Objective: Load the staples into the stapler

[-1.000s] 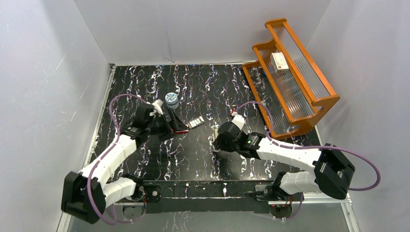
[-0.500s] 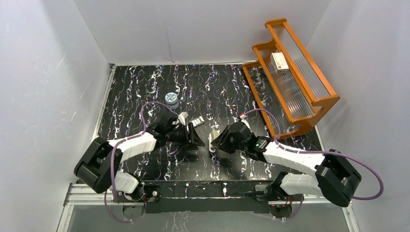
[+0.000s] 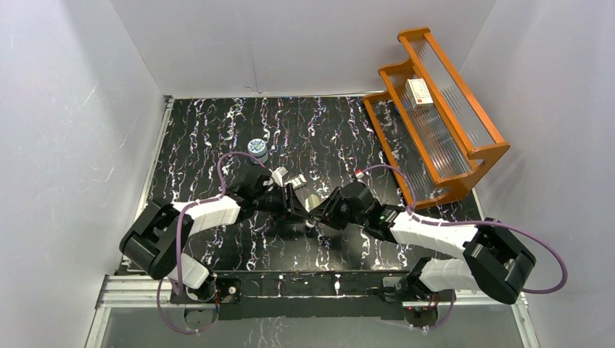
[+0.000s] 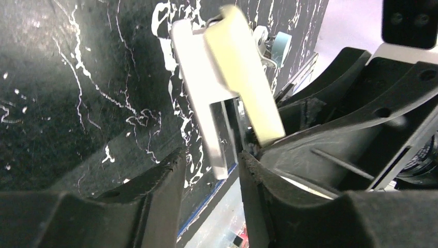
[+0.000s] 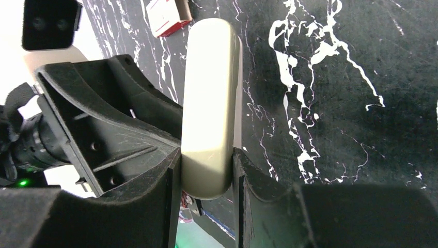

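Note:
My right gripper (image 5: 206,170) is shut on the cream-beige stapler (image 5: 209,103), which it holds above the dark marbled table at mid-front (image 3: 312,202). In the left wrist view the stapler's lid (image 4: 243,72) is swung away from its pale inner rail (image 4: 206,119). The rail's end hangs between the fingers of my left gripper (image 4: 209,173), with a gap showing on its left side. In the top view my left gripper (image 3: 294,201) meets the right gripper (image 3: 320,210) nose to nose. The staples (image 3: 295,180) lie in their grey tray just behind. Their red-and-white sleeve (image 5: 168,15) lies on the table.
A round blue-and-white tin (image 3: 257,147) stands behind the left arm. An orange wooden rack (image 3: 464,152) fills the back right, with a white box (image 3: 419,92) on its upper shelf. White walls close in the table on three sides.
My left arm has swung right to the table's middle and its jaws have narrowed around the rail. The right arm has shifted left with the stapler to meet it.

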Controlling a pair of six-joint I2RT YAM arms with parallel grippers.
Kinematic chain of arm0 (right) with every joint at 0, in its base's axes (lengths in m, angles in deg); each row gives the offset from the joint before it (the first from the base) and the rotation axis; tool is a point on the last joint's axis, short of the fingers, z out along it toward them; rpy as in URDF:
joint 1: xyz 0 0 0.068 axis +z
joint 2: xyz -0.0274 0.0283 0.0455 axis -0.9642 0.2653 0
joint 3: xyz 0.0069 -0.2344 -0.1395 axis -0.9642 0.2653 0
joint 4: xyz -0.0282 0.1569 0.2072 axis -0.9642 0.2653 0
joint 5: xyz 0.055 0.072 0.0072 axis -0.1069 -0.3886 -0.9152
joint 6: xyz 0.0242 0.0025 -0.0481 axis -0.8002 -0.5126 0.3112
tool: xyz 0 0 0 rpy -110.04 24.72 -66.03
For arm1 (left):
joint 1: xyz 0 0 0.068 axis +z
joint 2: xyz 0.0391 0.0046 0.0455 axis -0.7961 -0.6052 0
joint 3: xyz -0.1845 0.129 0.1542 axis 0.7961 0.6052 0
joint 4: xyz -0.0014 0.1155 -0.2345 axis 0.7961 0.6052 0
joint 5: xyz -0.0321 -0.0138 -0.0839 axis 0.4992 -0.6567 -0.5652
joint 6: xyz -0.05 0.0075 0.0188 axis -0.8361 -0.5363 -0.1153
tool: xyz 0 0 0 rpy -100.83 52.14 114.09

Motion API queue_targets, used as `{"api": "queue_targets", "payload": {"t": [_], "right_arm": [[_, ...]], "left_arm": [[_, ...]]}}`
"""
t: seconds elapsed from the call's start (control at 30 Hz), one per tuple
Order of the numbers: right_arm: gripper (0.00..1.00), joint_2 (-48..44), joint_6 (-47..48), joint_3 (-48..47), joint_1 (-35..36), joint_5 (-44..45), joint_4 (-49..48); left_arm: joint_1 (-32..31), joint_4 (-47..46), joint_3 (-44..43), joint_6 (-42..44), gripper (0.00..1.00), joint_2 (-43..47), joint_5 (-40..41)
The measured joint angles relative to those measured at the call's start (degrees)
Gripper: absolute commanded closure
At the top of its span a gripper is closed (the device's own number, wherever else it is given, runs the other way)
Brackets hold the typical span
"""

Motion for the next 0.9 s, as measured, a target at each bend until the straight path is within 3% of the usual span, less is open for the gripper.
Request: {"api": "queue_targets", "payload": {"t": [0.1, 0.33, 0.6, 0.77, 0.9], "right_arm": [[0.72, 1.7, -0.3, 0.0, 0.0, -0.6, -0.9], [0.72, 2.4, -0.7, 0.0, 0.0, -1.0, -1.3], [0.72, 3.3, -2.2, 0.1, -0.2, -1.4, -3.9], [0.72, 4.3, -2.3, 0.1, -0.2, -1.6, -4.7], [0.72, 4.4, -2.1, 0.1, -0.3, -1.7, -4.4]], "left_arm": [[0.0, 0.1, -1.2, 0.8, 0.69, -1.2, 0.0], [0.0, 0.6, -1.2, 1.0, 0.71, -2.0, -0.2], [0.0, 0.8, -1.2, 0.9, 0.83, -3.7, -1.4], [0.1, 0.5, -1.2, 0.7, 0.98, -4.5, -1.3], [0.1, 1.4, -1.2, 1.7, 1.00, -4.8, -0.5]]}}
